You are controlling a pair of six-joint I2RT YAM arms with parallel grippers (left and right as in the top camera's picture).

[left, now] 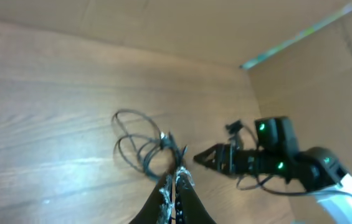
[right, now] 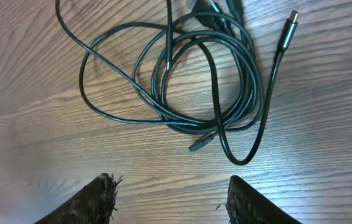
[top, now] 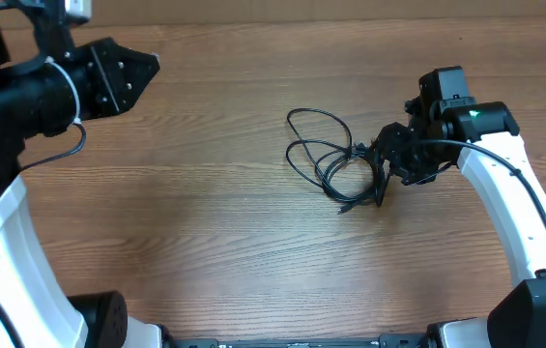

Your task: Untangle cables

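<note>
Cables point(right: 250, 87) lie in overlapping loops, so the right gripper point(right: 171, 186) hovers just beside them, jaws apart and empty, likely choosing a strand, while the left gripper point(left: 174, 180) hangs shut

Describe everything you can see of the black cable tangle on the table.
The cables are thin, black, rubbery-looking cords, lying flat on the wooden table in loose overlapping loops, crossed near the middle. One free end carries a silver-tipped plug; a smaller plug pokes out at the tangle's edge. Nothing grips them.
</note>
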